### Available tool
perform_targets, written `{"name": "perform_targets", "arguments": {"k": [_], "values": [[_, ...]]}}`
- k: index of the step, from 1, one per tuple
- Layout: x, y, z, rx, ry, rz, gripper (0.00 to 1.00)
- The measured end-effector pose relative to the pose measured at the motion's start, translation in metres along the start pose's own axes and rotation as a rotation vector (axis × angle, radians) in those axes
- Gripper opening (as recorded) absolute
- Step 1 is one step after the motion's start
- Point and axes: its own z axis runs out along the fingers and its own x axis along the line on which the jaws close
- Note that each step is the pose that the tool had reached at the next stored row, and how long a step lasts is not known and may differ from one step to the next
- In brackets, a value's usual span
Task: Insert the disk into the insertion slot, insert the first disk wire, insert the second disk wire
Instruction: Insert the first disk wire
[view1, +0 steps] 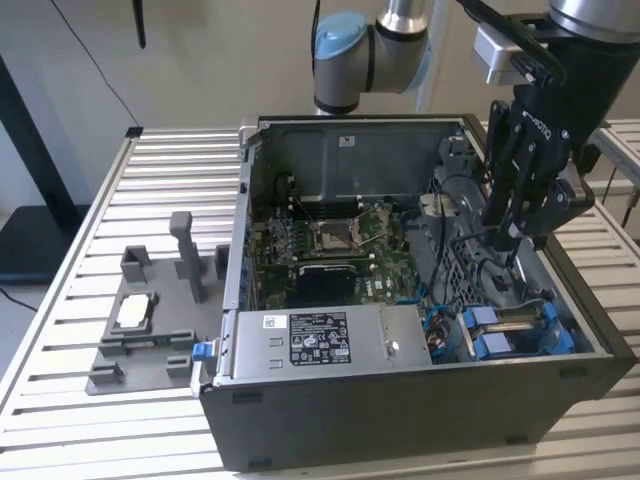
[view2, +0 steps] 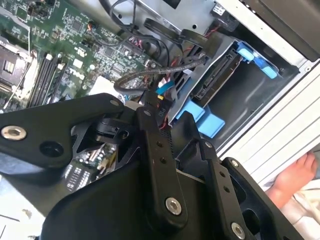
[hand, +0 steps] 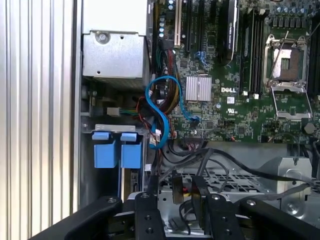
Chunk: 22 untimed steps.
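Robot gripper (view1: 511, 243), grip unclear, hovers in the computer case (view1: 400, 420) near the disk (view1: 520, 323) seated in its corner slot (view1: 489, 346); wires (hand: 164, 100) likely need square, gentle plugging.

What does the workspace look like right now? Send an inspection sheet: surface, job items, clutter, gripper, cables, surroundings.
Surface: slatted metal table carrying an open black computer case.
Job's things: the disk, in its blue frame, sits in the insertion slot at the case corner on the exterior view's right; whether its wires are plugged in cannot be told.
Clutter: grey fixture holding a silvery part, on the exterior view's left of the case.
Gripper: the gripper hangs inside the case, near the disk.
Cables: blue cable looped beside the motherboard; black cables close to the gripper.
Surroundings: a person's hand beyond the table edge.
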Motion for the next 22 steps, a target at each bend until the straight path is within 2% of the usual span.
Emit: {"name": "perform_targets", "arguments": {"k": [9,12,22], "values": [[-0.0006,0.0000,0.0009,0.0000,0.0002,0.000,0.38],[-0.0006,0.0000,0.0009,0.0000,0.0002,0.000,0.20],[-0.0007,0.0000,0.0009,0.0000,0.0003,0.000,0.19]]}}
